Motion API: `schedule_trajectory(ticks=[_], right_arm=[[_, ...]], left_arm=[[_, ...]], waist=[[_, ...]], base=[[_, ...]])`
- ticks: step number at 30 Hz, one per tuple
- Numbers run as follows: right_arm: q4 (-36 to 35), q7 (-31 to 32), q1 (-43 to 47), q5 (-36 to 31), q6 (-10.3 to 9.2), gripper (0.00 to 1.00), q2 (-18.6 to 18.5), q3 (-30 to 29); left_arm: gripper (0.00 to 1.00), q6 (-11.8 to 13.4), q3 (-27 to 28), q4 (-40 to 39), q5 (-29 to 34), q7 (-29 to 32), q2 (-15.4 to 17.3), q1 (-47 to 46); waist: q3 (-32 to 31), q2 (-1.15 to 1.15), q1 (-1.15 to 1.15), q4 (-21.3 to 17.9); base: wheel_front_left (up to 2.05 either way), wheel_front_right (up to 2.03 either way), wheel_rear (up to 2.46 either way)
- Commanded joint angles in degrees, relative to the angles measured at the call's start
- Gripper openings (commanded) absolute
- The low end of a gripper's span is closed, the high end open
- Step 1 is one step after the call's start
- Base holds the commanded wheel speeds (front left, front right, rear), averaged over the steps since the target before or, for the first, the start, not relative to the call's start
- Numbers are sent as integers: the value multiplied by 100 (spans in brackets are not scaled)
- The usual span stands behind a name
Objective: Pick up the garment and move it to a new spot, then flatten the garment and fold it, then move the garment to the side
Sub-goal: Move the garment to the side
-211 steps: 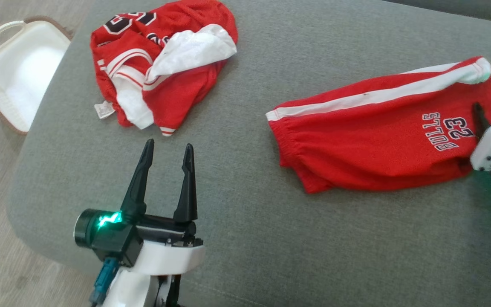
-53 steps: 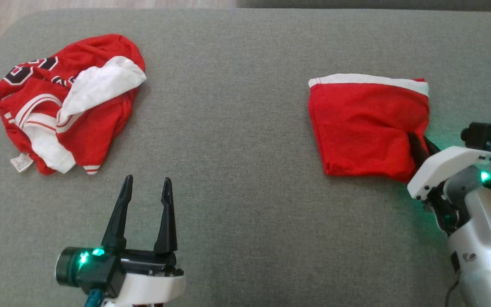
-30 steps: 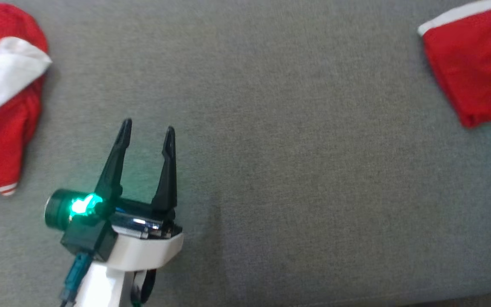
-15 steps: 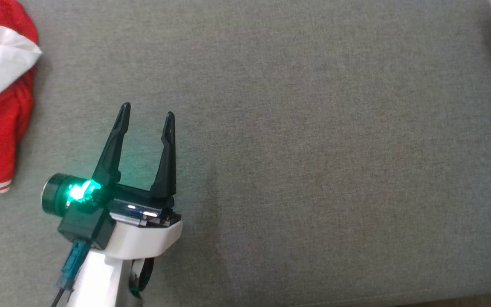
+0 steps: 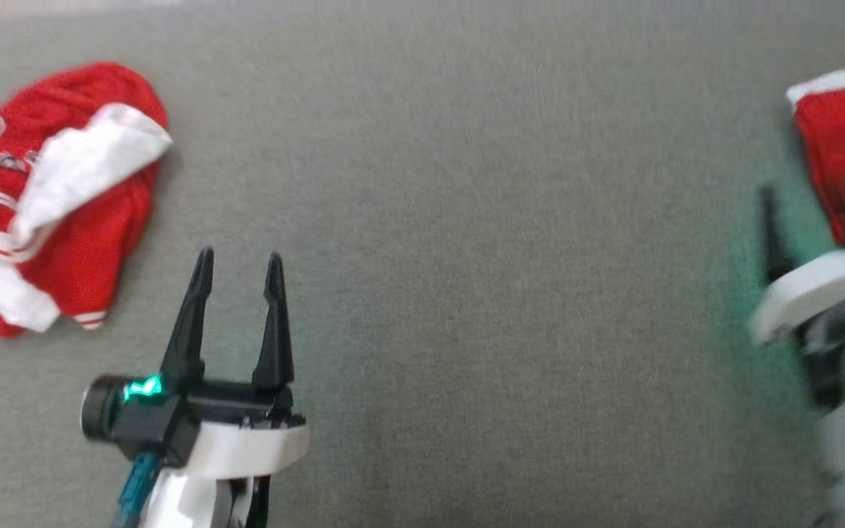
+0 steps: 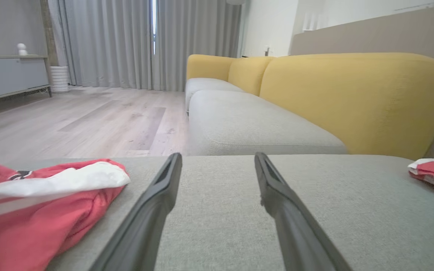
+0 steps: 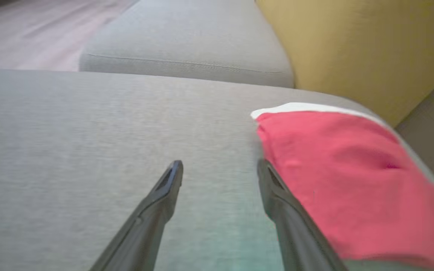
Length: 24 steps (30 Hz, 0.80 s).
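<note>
Garment (image 7: 352, 180): red soft cloth, folded into a flat, roughly rectangular packet with a white band along its far edge. It is laid near the right end of the grey cushion (image 5: 466, 220), close to the rounded corner beside the yellow backrest (image 6: 352, 101). Its weave is too blurred to be told. Right gripper (image 7: 220, 163): two long dark tapering fingers, spread apart with nothing between them, released. One finger is placed along the near edge of the garment, though contact cannot be told, and the other is set over bare cushion. Left gripper (image 5: 238, 257): same dark pointed fingers on a white shell with a green lamp, spread wide and empty, held over bare cushion well apart from the garment. Crumpled jersey (image 5: 63, 198): red cloth heaped in soft folds, with a white panel turned outward, red-and-white striped trim and part of a dark printed figure. It is lodged at the left end of the cushion, near the left gripper. Cushion: matte, fine-woven grey upholstery, broad and flat with rounded edges. Pale wood-plank floor (image 6: 70, 120) and pleated grey curtains (image 6: 126, 41) are noted beyond.
</note>
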Motion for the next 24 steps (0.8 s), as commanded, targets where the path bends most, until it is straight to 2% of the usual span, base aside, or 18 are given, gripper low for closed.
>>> schedule_trajectory(ticks=[1,5,6,10,12,15,18,24], right_arm=[[-10,-358,132,202,37,100,133,415],[396,-1268,451,654,37,100,472,1067],[396,-1268,451,654,37,100,472,1067],[735,-2063,767,1058,37,100,614,1682],[769,-2191,911,1206,37,100,656,1736],[149,-2221,1274,1181,37,100,788,1560],[-310,-2222,1661,1046,37,100,876,1391],[-717,-2223,2259,802,37,100,959,1440]], left_arm=[[100,134,177,-94,-106,-27,5,64],[100,404,182,56,-269,-27,5,310],[100,404,182,56,-269,-27,5,310],[100,564,140,221,-331,-27,4,571],[100,618,155,293,-277,-27,4,695],[100,675,181,269,-252,-27,4,880],[100,628,187,266,-133,-27,4,1004],[100,559,258,265,-2,-27,4,1299]], waist=[[-526,0,1,183],[-999,0,1,290],[-999,0,1,290],[-1424,0,1,396],[-1596,0,1,418],[-1834,0,1,440],[-1971,0,1,441],[-2183,0,1,374]], base=[[0,0,0],[0,0,0],[0,0,0],[0,0,0],[0,0,0],[0,0,0],[0,0,0],[0,0,0]])
